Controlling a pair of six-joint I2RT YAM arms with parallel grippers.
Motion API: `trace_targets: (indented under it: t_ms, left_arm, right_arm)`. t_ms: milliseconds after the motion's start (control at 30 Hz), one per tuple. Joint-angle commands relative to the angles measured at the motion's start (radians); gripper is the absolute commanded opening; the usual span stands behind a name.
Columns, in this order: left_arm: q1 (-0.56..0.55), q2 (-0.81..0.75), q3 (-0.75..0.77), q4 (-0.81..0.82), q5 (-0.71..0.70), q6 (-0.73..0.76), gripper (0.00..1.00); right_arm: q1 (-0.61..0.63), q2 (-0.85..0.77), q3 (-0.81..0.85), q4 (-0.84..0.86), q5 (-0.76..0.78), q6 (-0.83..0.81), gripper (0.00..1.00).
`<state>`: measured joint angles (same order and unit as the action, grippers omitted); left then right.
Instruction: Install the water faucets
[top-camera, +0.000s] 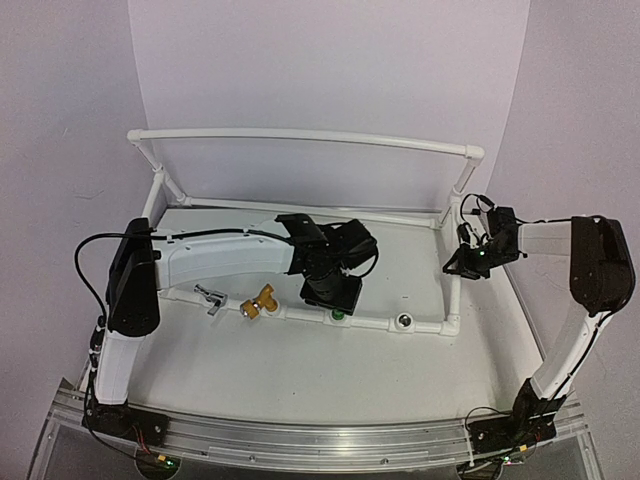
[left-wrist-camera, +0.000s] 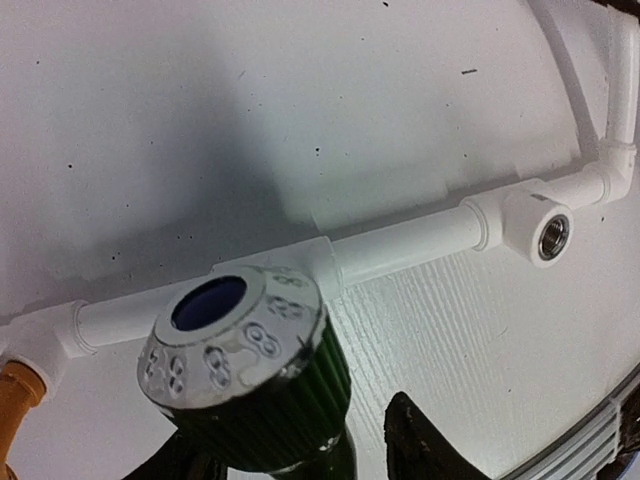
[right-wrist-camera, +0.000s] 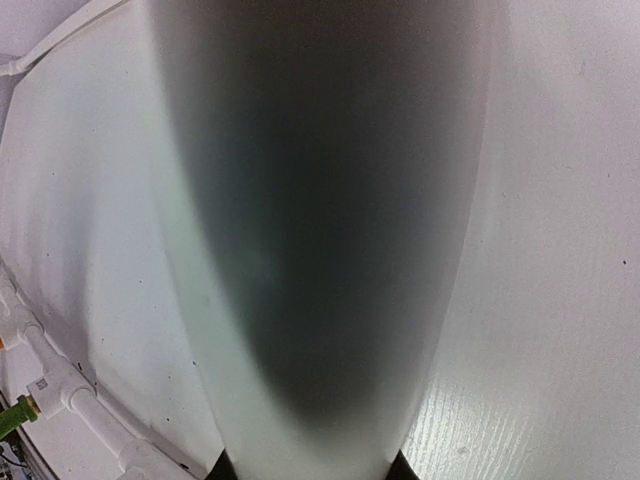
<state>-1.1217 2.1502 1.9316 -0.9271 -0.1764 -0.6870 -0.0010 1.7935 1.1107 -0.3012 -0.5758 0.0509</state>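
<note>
The green faucet (left-wrist-camera: 300, 400), with a silver cap and blue centre, stands at a tee of the white frame's front rail (left-wrist-camera: 400, 250). My left gripper (left-wrist-camera: 290, 440) straddles its knob. A strip of table shows between the knob and the right finger (left-wrist-camera: 430, 445), so the jaws are open. From above, the left gripper (top-camera: 335, 290) covers all but a bit of the green faucet (top-camera: 338, 316). The brass-yellow faucet (top-camera: 260, 302) and the silver faucet (top-camera: 210, 298) sit on the rail to its left. My right gripper (top-camera: 462, 262) is shut on the frame's right upright pipe (right-wrist-camera: 320, 250).
One empty metal-lined socket (left-wrist-camera: 553, 235) faces out near the rail's right corner, and shows from above as the socket (top-camera: 404, 321). The white frame (top-camera: 300, 135) encloses the work area with a raised back bar. The brass-yellow faucet (left-wrist-camera: 15, 395) shows at the left wrist view's left edge.
</note>
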Motion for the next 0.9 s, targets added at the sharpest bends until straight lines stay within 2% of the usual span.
trace_targets:
  t_ms: [0, 133, 333, 767, 867]
  left_arm:
    - [0.01, -0.012, 0.011, -0.013, 0.028, 0.184, 0.55]
    - [0.021, -0.04, -0.026, 0.019, 0.083, 0.285, 0.56]
    - [0.024, -0.045, -0.024, 0.023, 0.127, 0.403, 0.51]
    - [0.025, -0.046, -0.021, 0.0, 0.159, 0.562, 0.34]
    - [0.025, -0.044, -0.016, -0.011, 0.149, 0.588, 0.35]
  right_arm:
    - [0.022, 0.033, 0.002, -0.101, -0.05, -0.039, 0.0]
    - [0.022, 0.038, 0.005, -0.106, -0.051, -0.043, 0.0]
    - [0.022, 0.046, 0.009, -0.114, -0.052, -0.042, 0.0]
    - [0.022, 0.057, 0.019, -0.133, -0.054, -0.084, 0.02]
    - [0.022, 0.057, 0.021, -0.137, -0.054, -0.087, 0.05]
